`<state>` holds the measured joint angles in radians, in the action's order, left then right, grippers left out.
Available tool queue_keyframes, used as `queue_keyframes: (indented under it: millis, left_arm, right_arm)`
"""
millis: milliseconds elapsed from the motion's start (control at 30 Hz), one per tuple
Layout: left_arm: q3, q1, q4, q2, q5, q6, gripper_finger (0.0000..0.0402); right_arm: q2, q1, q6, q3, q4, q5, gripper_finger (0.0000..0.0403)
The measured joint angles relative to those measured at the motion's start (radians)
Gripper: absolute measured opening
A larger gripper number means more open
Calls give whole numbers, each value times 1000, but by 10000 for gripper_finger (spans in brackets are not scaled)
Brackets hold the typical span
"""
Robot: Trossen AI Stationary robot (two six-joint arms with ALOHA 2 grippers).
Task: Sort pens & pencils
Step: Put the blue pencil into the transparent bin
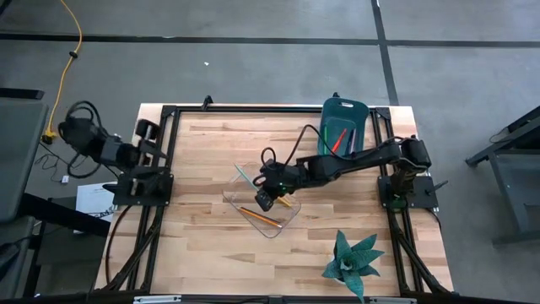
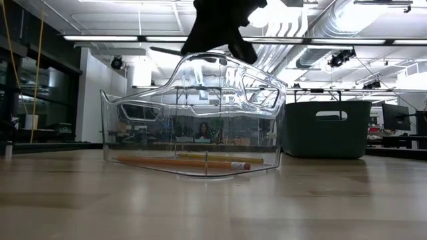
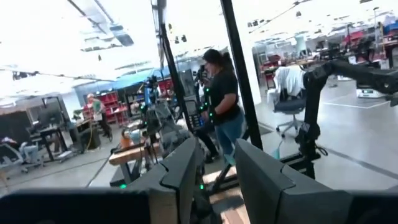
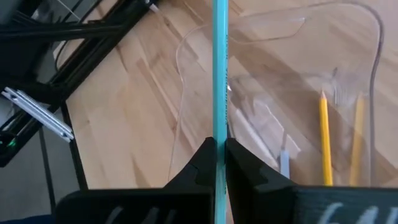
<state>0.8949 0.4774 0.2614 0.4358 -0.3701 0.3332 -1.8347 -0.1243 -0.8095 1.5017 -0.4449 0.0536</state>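
Pencils, two yellow ones, are lying in the clear tray; the right tool is pinching one teal pencil above it. Pens are sitting in the green bin; the left tool is moving, slightly open, off the desk

We count three pencils: two yellow pencils in one clear tray, one teal pencil; three pens in one bin.

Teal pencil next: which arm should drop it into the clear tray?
Right. The right gripper is shut on the teal pencil above the clear tray, where yellow pencils lie. The left gripper is moving high above the table's left edge.
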Motion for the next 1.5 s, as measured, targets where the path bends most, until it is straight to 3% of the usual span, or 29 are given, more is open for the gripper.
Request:
queue_keyframes:
  millis: [267, 433, 633, 1000, 1500]
  left_arm:
    - [-275, 0, -200, -173, -19, -29, 101]
    - [-383, 0, -216, -275, -50, -50, 101]
    - [-432, 0, -212, -354, -62, -24, 91]
    - [-512, 0, -145, -429, -199, -13, 4]
    - [-604, 0, 1, -429, -231, -120, 4]
  right_arm:
    - [0, -9, -69, 0, -31, -5, 0]
    - [0, -20, -97, 0, -85, -8, 0]
    - [0, -21, -126, 0, -129, -38, 0]
    - [-21, -20, -163, 0, -171, -78, 0]
    - [-80, -15, -168, 0, -135, -124, 22]
